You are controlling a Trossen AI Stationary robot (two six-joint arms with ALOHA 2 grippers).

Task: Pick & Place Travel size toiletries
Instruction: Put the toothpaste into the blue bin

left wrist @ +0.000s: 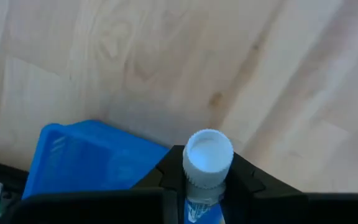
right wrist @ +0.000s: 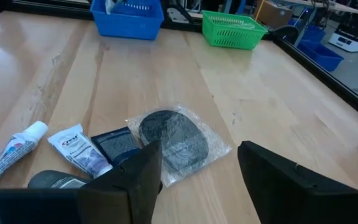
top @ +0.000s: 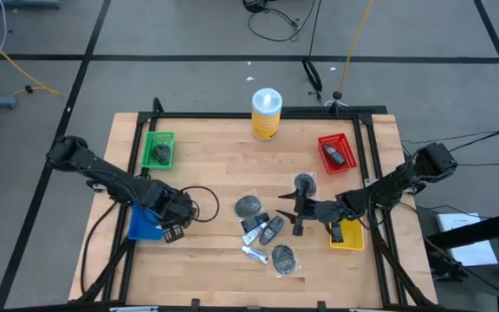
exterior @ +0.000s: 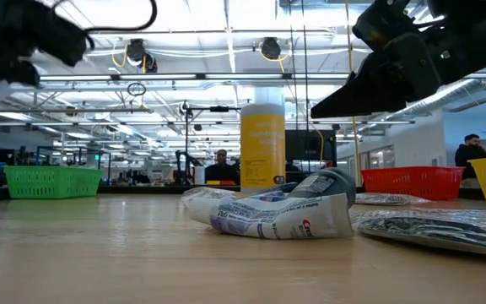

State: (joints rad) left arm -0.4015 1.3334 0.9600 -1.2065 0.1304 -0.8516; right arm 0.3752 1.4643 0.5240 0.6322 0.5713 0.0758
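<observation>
Left gripper point(top: 173, 232), near the table's point(top: 215, 147) left edge beside the blue bin point(top: 144, 224), is clamped on a white-capped tube point(left wrist: 207, 158). Right gripper point(top: 299, 208) hangs with fingers spread and empty above the middle of the table, over a round dark packet point(right wrist: 169, 138). Around it lie a toothpaste tube point(right wrist: 12, 148), a sachet point(right wrist: 78, 149) and another dark packet point(top: 284, 256).

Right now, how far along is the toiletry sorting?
Done: items already lie in the green bin and red bin. In hand: the left gripper is shut on a white-capped tube beside the blue bin; the right gripper is open over a round dark packet. Left: the cluster of packets and tubes mid-table.
</observation>
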